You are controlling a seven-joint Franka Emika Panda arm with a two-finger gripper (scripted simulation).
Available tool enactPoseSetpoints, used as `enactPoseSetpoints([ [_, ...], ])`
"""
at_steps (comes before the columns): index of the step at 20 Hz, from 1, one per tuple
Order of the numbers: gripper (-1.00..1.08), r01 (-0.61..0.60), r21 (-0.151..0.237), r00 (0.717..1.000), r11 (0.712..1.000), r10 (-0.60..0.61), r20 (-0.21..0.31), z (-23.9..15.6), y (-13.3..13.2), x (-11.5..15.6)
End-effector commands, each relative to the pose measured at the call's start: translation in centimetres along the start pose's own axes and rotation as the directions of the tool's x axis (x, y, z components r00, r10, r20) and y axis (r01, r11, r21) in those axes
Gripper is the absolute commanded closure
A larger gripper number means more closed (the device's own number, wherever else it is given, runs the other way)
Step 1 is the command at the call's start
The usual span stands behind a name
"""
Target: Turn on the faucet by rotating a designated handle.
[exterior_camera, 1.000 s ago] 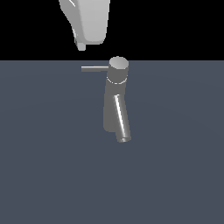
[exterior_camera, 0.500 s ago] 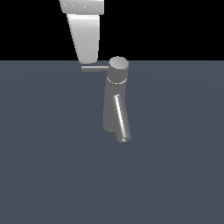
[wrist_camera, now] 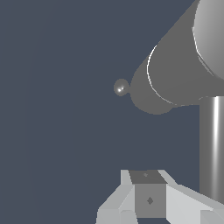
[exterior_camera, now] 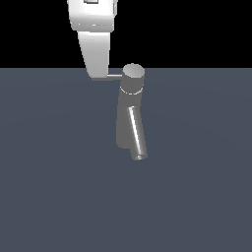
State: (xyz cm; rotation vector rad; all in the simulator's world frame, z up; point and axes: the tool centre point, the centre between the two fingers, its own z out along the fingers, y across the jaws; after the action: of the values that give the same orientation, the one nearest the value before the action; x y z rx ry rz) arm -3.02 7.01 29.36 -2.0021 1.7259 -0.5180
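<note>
The faucet (exterior_camera: 129, 118) is a grey upright cylinder with a round cap (exterior_camera: 133, 74) and a slanted spout (exterior_camera: 138, 142). The handle (exterior_camera: 115, 77) is a thin rod pointing from the cap to the exterior view's left. My white gripper (exterior_camera: 100, 75) hangs down from above, and its tip covers the rod's outer end. In the wrist view the faucet body (wrist_camera: 175, 74) fills one corner. There the handle (wrist_camera: 214, 148) runs beside my gripper (wrist_camera: 148, 192), not between its fingers. The fingers look closed together and hold nothing.
The faucet stands on a flat dark blue-grey surface (exterior_camera: 59, 187), with a black background behind it. A small round metallic tip (wrist_camera: 121, 87) shows beside the faucet body in the wrist view.
My gripper has come down from above the handle and shifted slightly away from the cap, so its tip is now level with the rod and covers its end. The faucet and handle look unmoved.
</note>
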Motion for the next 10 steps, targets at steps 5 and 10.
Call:
enactPoseSetpoints([
  [5, 1.08, -0.012, 0.004, 1.0, 1.0, 0.012, -0.005, 0.23, -0.17, 0.12],
  [10, 1.08, -0.012, 0.004, 1.0, 1.0, 0.012, -0.005, 0.22, 0.1, 0.11],
])
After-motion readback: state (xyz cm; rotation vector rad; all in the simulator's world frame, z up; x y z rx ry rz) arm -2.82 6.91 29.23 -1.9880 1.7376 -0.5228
